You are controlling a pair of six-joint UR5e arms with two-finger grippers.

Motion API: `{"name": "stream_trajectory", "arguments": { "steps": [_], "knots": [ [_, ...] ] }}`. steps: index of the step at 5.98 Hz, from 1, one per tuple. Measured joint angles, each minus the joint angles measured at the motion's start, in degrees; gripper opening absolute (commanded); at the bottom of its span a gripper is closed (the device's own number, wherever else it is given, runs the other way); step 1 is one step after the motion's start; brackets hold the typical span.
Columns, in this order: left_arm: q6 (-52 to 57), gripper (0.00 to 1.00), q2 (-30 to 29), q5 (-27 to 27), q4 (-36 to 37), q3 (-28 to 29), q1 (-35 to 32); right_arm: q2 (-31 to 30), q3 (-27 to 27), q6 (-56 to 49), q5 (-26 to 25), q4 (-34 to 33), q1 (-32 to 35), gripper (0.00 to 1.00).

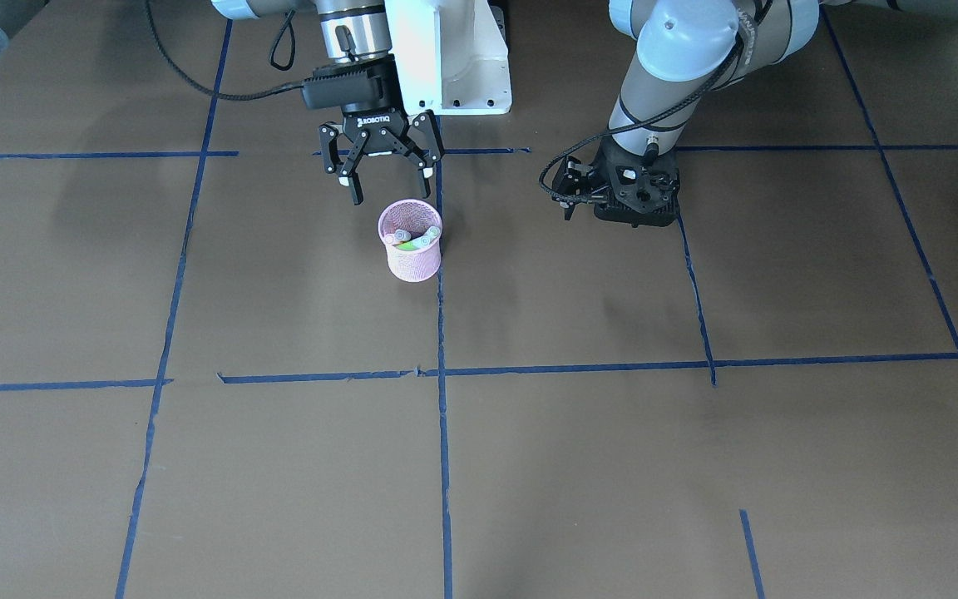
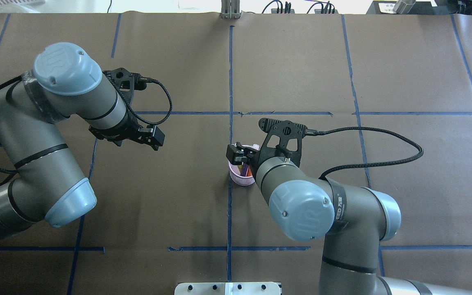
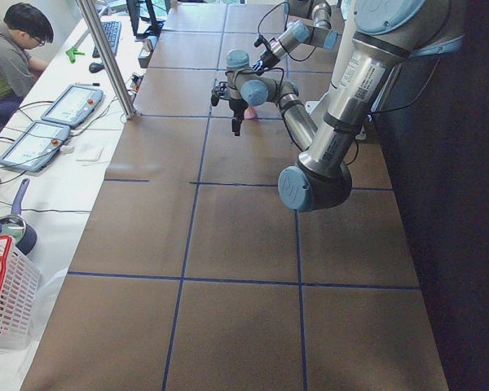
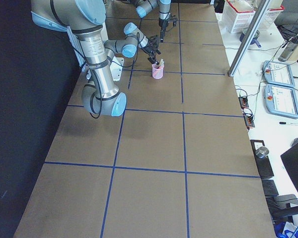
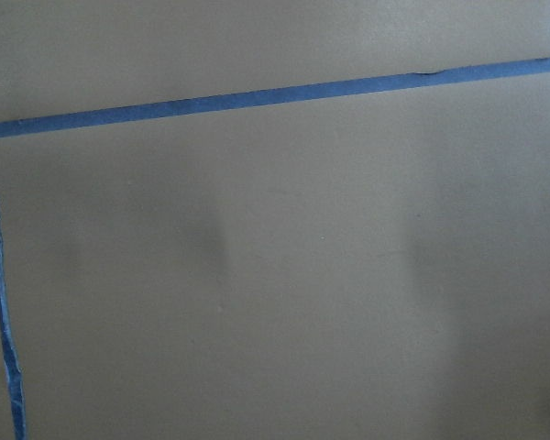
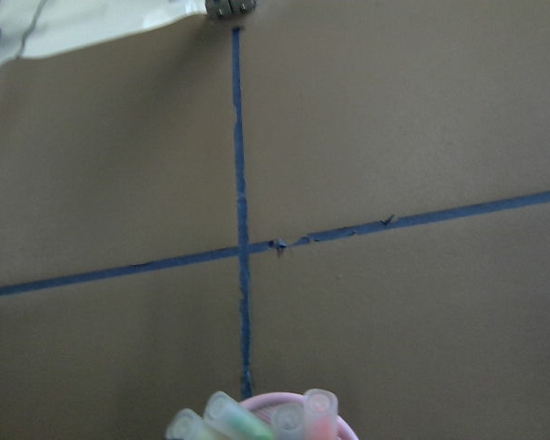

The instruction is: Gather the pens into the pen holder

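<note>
Entry: right pincer, released, empty, over pink mesh pen holder holding the pens; we judge a straight vertical lift best, clear of its rim.

We log the black two-finger right gripper tilted downward, its fingers spread wide with nothing between them. The grey, blue-capped right arm is bent at the elbow. The black left gripper points straight down; its fingers are wide open.
</note>
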Motion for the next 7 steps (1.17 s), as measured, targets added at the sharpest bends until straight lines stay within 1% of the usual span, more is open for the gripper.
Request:
{"name": "stream_trajectory", "arguments": {
  "steps": [1, 3, 4, 5, 6, 7],
  "knots": [
    [0.00, 1.00, 0.05, 0.04, 0.00, -0.03, -0.09, -0.06, 0.10, -3.00, 9.82, -3.30, 3.67, 1.00],
    [0.36, 1.00, 0.40, 0.05, 0.00, -0.13, -0.85, -0.61, 0.01, -13.51, 29.40, -7.99, 13.48, 1.00],
    [0.82, 1.00, 0.88, -0.11, -0.02, -0.27, -1.92, -1.63, -0.13, -19.69, 36.89, -8.60, 18.34, 1.00],
    [2.59, 1.00, 2.20, -0.26, -0.04, -0.88, -3.31, -3.22, -0.20, -26.34, 41.54, -8.76, 22.37, 1.00],
    [6.93, 1.00, 4.80, -0.69, -0.10, -1.96, -5.78, -5.88, -0.25, -34.43, 45.64, -8.81, 26.89, 1.00],
    [12.99, 1.00, 8.09, -3.15, -0.29, -2.63, -9.69, -9.62, -0.26, -43.11, 48.82, -8.57, 31.31, 1.00]
  ]
}}
